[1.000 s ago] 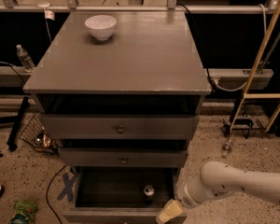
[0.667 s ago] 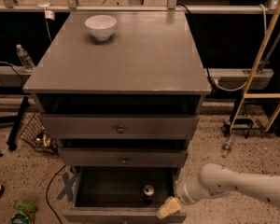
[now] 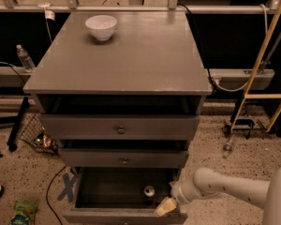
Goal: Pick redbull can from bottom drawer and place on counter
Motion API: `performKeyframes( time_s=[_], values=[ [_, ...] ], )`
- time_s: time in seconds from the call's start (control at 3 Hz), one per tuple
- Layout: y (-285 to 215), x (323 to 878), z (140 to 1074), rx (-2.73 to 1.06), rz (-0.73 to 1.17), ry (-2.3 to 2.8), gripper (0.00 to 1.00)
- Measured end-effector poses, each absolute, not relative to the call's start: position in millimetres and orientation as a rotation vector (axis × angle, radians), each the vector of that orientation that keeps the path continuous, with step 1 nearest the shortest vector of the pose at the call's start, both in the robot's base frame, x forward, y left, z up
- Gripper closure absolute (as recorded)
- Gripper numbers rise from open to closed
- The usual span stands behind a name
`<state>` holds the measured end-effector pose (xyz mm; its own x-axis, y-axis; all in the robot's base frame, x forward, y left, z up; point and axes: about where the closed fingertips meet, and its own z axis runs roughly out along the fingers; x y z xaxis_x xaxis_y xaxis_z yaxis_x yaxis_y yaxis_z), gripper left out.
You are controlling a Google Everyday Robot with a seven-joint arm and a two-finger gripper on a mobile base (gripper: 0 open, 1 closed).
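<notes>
Gripper (image 3: 165,207) at bottom drawer (image 3: 117,216) front rim, below desk (image 3: 131,64) front-right corner; redbull can (image 3: 149,191) upright, just back-left; grip state: cannot tell if open or closed, not holding the can.

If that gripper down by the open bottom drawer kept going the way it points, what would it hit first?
Probably the front wall of the bottom drawer. The gripper sits at the drawer's right front corner, aimed down and left. The can lies off that line, though depth is unclear.

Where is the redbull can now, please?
In the camera view, the redbull can stands in the open bottom drawer, right of centre; the gripper hovers just right of it.
</notes>
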<state>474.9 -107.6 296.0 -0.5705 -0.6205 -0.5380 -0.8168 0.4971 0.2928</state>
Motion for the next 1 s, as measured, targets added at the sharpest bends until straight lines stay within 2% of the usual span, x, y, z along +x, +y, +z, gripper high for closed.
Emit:
performKeyframes(
  time_s=[1.0],
  values=[
    [-66.7, 508.9, 224.5, -1.228, 0.84, 2.292, 0.0]
  ],
)
